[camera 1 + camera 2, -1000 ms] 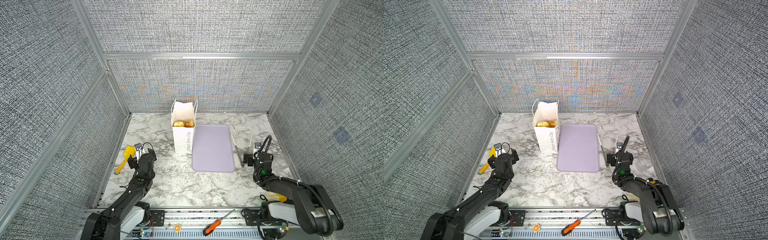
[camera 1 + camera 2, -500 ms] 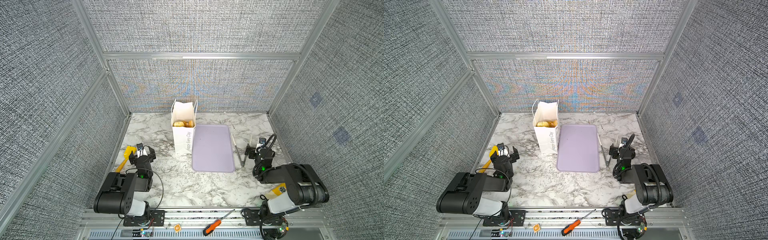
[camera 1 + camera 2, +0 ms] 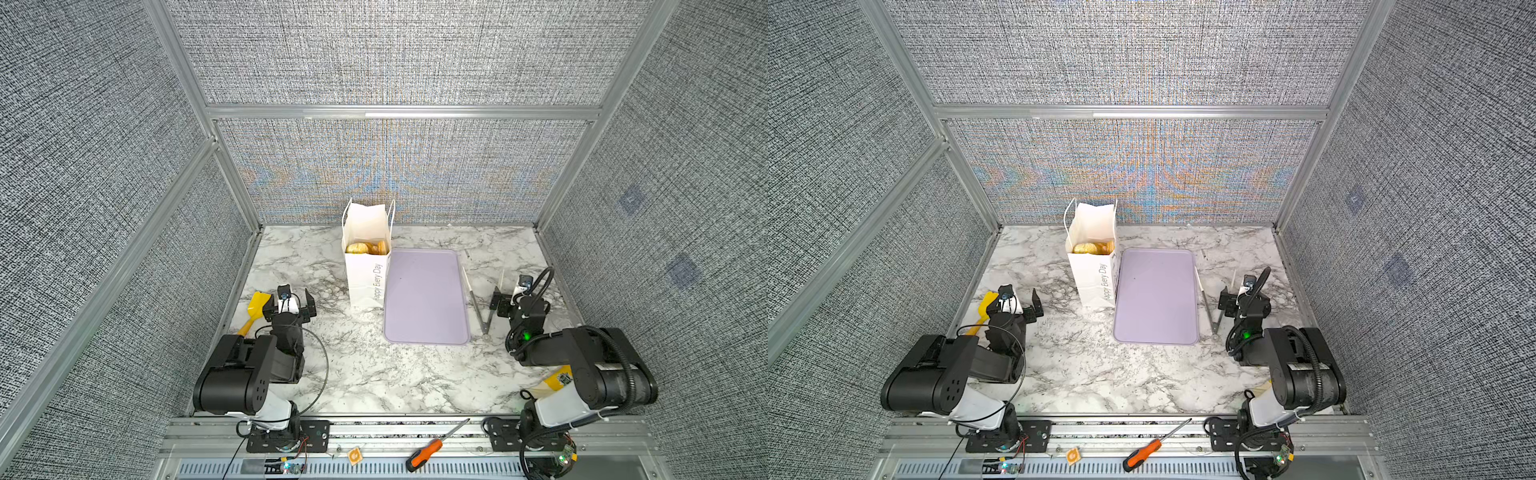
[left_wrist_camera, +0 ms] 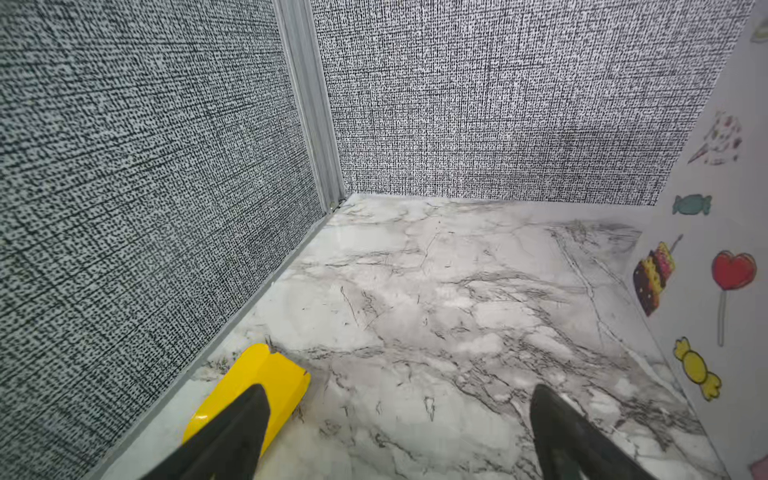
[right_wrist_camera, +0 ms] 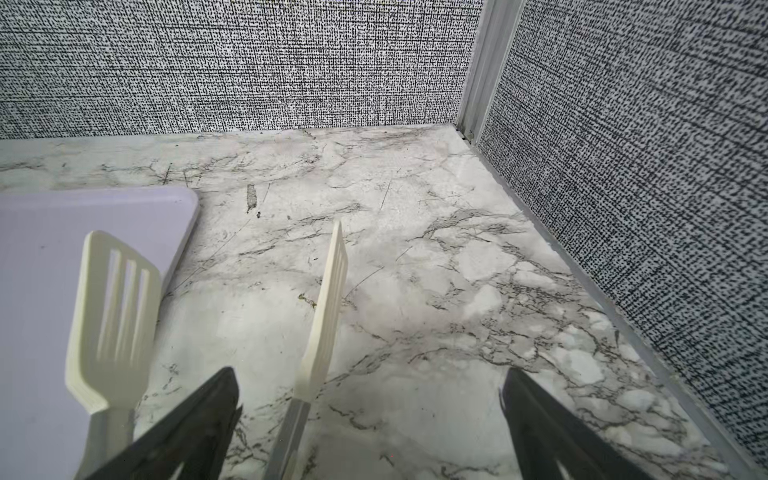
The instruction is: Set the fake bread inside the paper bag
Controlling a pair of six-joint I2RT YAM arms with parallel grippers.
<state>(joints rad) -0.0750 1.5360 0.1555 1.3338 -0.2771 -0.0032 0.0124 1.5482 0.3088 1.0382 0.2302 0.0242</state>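
Fake bread [image 3: 365, 248] lies inside the upright paper bag [image 3: 365, 276], forward and toward centre from the left hand [image 3: 289, 301], the nearer one. Right hand [image 3: 516, 298] and left hand are both spread, gripping nothing.

bread [image 3: 365, 248] in bag [image 3: 363, 278], tray [image 3: 424, 299] right of bag, tongs [image 3: 475, 305] right of tray

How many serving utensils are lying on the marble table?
2: the yellow scoop lies beside the left gripper; the white-tipped tongs lie along the lilac tray's right edge, by the right gripper. None looks hidden.
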